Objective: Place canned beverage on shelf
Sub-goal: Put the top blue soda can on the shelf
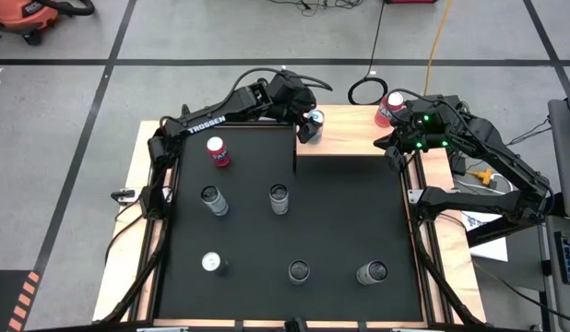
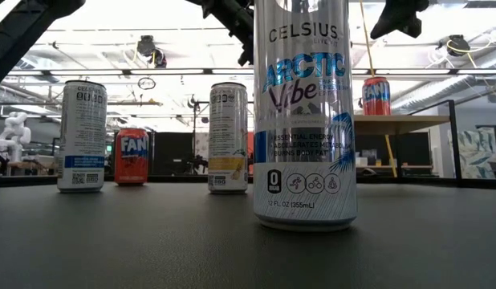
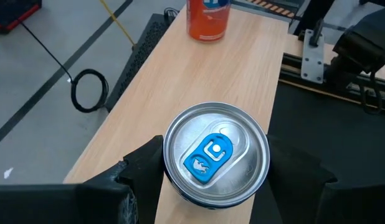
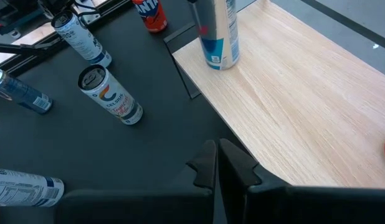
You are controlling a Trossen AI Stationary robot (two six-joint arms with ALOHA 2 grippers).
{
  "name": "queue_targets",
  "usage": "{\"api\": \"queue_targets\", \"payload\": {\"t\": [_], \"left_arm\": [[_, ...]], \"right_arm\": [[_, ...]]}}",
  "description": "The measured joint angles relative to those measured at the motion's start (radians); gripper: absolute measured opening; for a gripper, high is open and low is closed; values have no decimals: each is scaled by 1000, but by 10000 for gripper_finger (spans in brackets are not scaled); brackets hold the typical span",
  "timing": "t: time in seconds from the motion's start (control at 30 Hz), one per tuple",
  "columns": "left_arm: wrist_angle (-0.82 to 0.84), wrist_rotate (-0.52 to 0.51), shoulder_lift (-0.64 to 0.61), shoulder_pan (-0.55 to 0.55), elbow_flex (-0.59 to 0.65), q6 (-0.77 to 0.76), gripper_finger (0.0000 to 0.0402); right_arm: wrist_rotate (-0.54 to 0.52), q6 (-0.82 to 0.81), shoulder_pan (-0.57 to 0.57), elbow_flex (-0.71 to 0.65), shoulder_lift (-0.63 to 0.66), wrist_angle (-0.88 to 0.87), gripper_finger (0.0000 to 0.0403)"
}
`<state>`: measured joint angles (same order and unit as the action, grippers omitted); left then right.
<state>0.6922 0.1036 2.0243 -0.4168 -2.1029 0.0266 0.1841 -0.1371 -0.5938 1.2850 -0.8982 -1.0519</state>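
The shelf (image 1: 350, 136) is a light wood platform at the back of the black mat (image 1: 340, 221). My left gripper (image 1: 311, 125) is part open around a silver canned beverage (image 3: 215, 154) with a blue tab, one dark finger on each side. The can stands upright at the shelf's left end (image 4: 218, 37), and its base looks to be on the wood (image 3: 199, 74). A red-orange can (image 1: 388, 109) stands at the shelf's right end. My right gripper (image 4: 217, 165) is shut and empty, hovering by the shelf's front right edge.
Several more cans stand on the mat: a red one (image 1: 218, 151), silver ones (image 1: 212, 199) (image 1: 279, 197), and others near the front (image 1: 299, 271). A tall Celsius can (image 2: 304, 120) fills the low view. Cables lie on the floor behind the shelf.
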Motion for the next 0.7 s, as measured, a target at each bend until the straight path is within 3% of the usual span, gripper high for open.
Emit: {"api": "queue_targets", "payload": {"t": [0.13,0.43,0.7], "left_arm": [[3,0,0,0,0,-4,251],[-4,0,0,0,0,-20,330],[-20,-5,-10,-7,0,-12,341]], "right_arm": [[0,0,0,0,0,0,0],[0,-7,0,0,0,0,0],[0,-7,0,0,0,0,0]]}}
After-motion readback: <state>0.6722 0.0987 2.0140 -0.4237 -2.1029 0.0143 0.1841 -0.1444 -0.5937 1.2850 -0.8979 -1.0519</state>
